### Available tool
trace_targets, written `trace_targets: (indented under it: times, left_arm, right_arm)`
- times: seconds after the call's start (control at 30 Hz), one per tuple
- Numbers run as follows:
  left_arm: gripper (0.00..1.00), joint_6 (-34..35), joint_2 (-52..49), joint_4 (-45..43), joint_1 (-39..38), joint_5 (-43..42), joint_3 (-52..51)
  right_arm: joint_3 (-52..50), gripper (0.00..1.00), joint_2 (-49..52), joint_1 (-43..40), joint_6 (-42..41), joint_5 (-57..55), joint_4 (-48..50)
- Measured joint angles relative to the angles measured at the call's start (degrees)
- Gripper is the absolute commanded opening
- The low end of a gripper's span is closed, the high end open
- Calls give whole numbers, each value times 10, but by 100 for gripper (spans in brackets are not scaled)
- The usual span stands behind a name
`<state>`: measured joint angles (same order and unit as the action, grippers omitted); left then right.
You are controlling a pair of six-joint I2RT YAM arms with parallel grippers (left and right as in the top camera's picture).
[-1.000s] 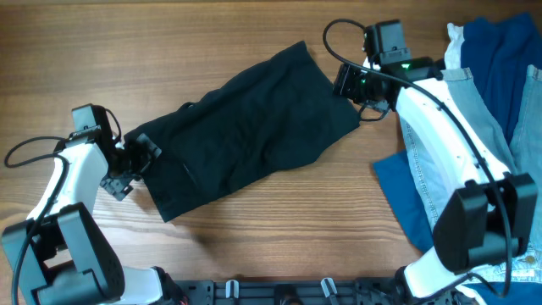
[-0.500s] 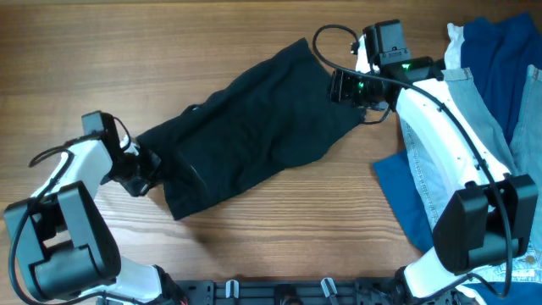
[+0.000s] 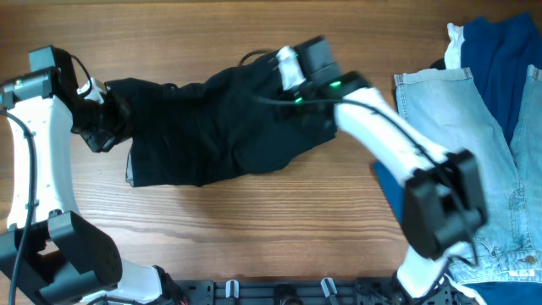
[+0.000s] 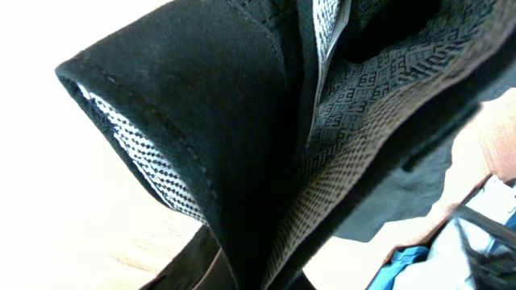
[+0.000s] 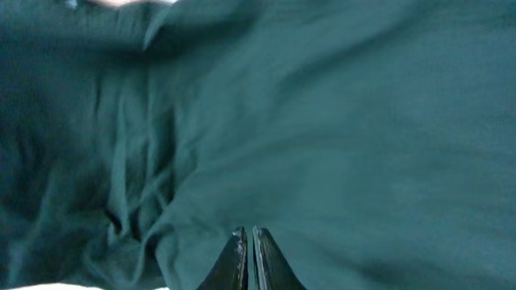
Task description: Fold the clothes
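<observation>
The clothes here are chiefly black shorts [image 3: 212, 135], lying crumpled across the middle of the wooden table. My left gripper [image 3: 106, 125] is shut on their left end and holds it raised. In the left wrist view the black cloth [image 4: 242, 145] hangs out of the jaws and shows its patterned lining. My right gripper [image 3: 284, 85] is over the right half of the shorts. Its fingertips [image 5: 248, 235] are pressed together well above the cloth [image 5: 339, 121]. I see no cloth between them.
Light-blue jeans [image 3: 449, 144] lie at the right. Dark blue cloth [image 3: 500, 51] is behind them and more of it [image 3: 394, 191] shows under my right arm. A white piece [image 3: 456, 38] pokes out at the back right. Bare wood [image 3: 254, 229] runs along the front.
My left gripper shut on the shorts' left end and pulled it up and to the back left, dragging the shorts along. My right gripper swung left from the right edge and shut.
</observation>
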<state>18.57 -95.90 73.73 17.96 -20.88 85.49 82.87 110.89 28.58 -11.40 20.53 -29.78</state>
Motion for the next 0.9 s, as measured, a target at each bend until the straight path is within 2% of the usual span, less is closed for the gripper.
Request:
trace_targets:
  times: [0.27,0.53,0.7,0.9]
  left_arm:
    - [4,-5,0,4,0,-55,15]
    - [4,-5,0,4,0,-77,37]
    - [4,-5,0,-3,0,-86,39]
    - [4,-5,0,-5,0,-86,42]
  right_arm:
    - [0,4,165,168,-55,61,170]
    - [2,4,179,242,-79,69,230]
    - [12,4,156,191,-63,67,144]
    - [38,4,23,39,-40,-31,-8]
